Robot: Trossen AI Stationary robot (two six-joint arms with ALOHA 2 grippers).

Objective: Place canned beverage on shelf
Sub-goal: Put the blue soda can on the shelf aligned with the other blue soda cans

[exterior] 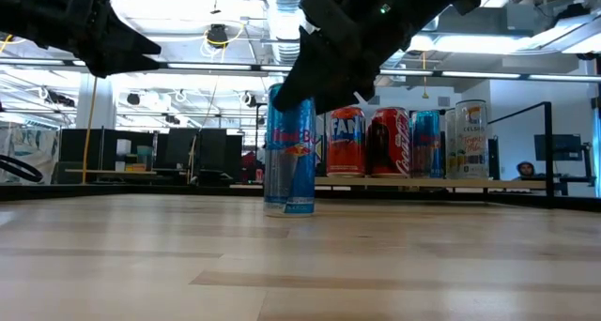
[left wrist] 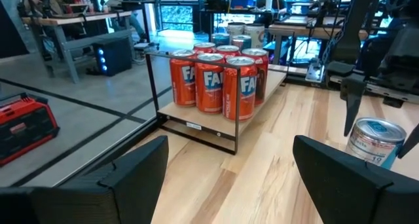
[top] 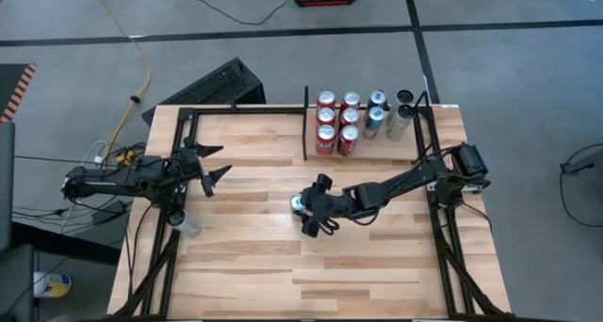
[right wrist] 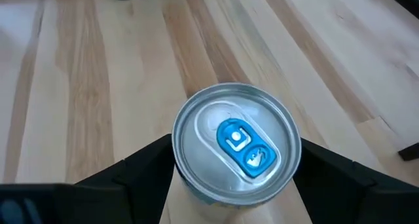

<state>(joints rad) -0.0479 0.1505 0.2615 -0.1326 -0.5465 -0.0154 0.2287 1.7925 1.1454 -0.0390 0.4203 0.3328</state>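
Note:
A slim blue-and-silver canned beverage [top: 298, 204] [exterior: 289, 161] stands upright on its base near the middle of the wooden table; its lid has a blue tab [right wrist: 243, 145]. My right gripper [top: 304, 207] [right wrist: 236, 155] comes slanting down from the right, part open around the can's upper part. The shelf [top: 400, 148] [left wrist: 190, 116] is the wood bay at the far right behind a black divider bar [top: 305, 124]; it holds red cans [top: 337, 126] and silver ones [top: 388, 115]. My left gripper [top: 219, 164] [left wrist: 229, 168] waits open at the left, pointing level toward the shelf. My right gripper has the can's upper wall just below the rim [right wrist: 175, 160] between its two fingers [right wrist: 141, 165], not yet pinched, one on each side. The fingers slant down from the table's right side. The can stays upright with its base on the table [exterior: 289, 208].
Black tube frames run along the table's left [top: 179, 134] and right [top: 435, 200] sides. A small clear container [top: 186, 225] sits by the left arm's base. Bare wood lies between the can and the shelf and across the near half of the table.

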